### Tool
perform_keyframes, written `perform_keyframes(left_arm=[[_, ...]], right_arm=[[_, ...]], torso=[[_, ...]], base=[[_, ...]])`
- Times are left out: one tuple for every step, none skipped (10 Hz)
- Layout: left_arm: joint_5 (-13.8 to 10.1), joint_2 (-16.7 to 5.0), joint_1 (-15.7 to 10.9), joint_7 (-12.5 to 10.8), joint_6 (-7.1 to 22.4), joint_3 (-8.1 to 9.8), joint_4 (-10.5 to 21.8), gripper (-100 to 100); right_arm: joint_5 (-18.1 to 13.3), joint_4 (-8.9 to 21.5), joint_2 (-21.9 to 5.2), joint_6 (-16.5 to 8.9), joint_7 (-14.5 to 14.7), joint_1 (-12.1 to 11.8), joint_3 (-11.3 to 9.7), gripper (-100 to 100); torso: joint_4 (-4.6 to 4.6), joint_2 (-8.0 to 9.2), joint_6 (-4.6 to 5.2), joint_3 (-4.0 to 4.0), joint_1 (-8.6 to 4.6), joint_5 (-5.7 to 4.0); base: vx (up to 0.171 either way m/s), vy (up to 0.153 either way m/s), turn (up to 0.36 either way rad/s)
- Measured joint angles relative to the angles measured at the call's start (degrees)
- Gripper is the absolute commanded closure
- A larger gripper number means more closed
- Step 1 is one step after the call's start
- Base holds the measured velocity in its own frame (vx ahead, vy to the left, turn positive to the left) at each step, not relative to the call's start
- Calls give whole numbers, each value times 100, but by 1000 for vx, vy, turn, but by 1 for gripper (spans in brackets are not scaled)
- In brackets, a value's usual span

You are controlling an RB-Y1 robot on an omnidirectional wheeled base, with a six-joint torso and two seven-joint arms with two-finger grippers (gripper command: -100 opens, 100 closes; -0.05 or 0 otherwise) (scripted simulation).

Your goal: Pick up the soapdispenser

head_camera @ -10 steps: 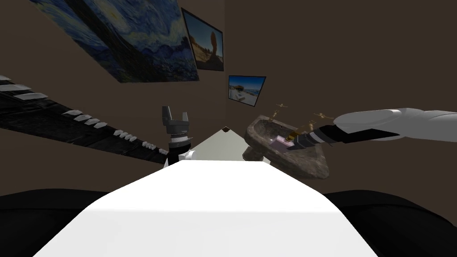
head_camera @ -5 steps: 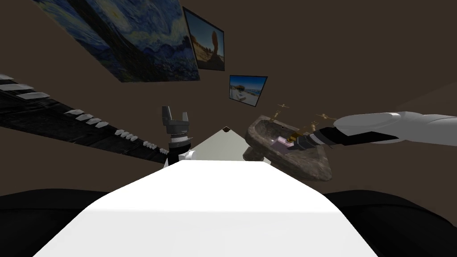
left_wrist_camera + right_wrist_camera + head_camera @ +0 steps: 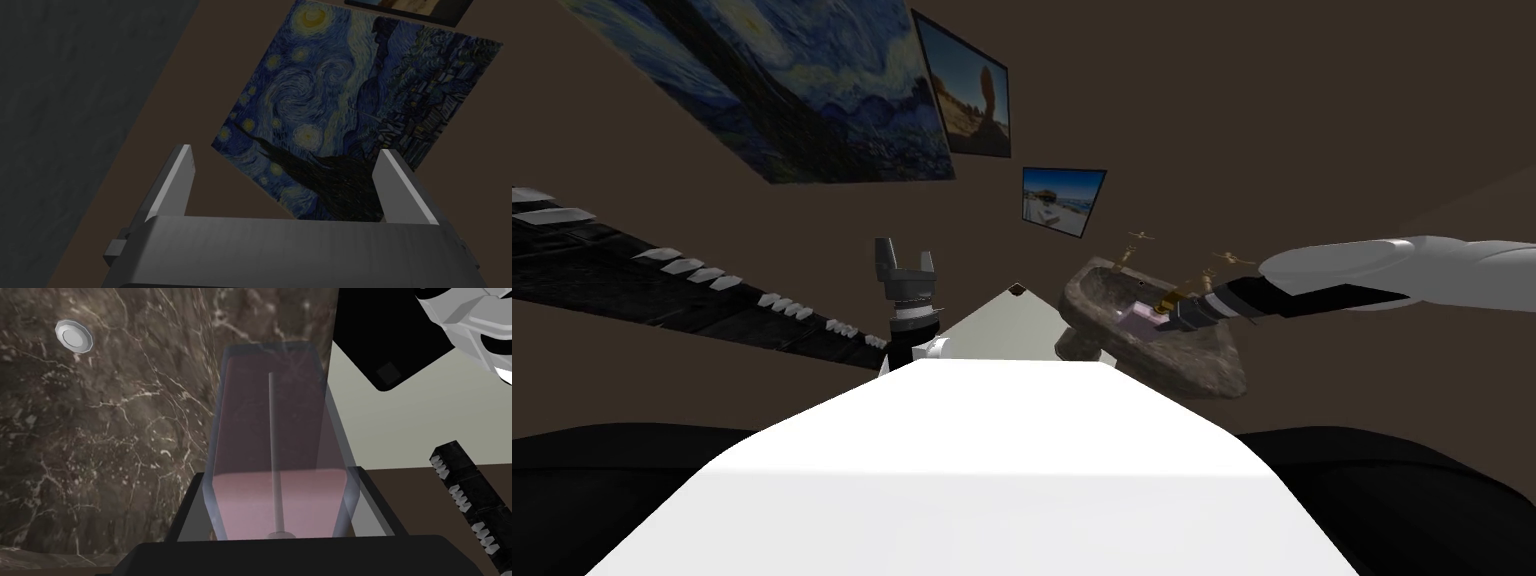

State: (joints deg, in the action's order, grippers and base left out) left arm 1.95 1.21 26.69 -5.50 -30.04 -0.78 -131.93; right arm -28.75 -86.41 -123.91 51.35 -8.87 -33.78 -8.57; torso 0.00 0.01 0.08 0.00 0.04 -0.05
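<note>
Judging from the right wrist view, the soap dispenser (image 3: 240, 453) is gripped between the right jaws, which are closed against its two clear sides. Its long axis, marked by the thin tube (image 3: 272, 438) inside the pink liquid, lies along the jaws and points away from them. It is found at the outer edge of the dark marbled sink (image 3: 125, 438), well apart from the drain (image 3: 74, 336). Whether its base touches the rim cannot be told. A pull back along this axis is probably called for. The left jaws, placed before the chest far from the sink, are seen wide open.
</note>
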Motion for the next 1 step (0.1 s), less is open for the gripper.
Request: perform_keyframes(left_arm=[[0, 0, 0, 0, 0, 0, 0, 0]], right_arm=[[4, -2, -10, 12, -11, 13, -9, 0]], torso=[[-1, -3, -3, -2, 1, -3]], base=[[0, 0, 0]])
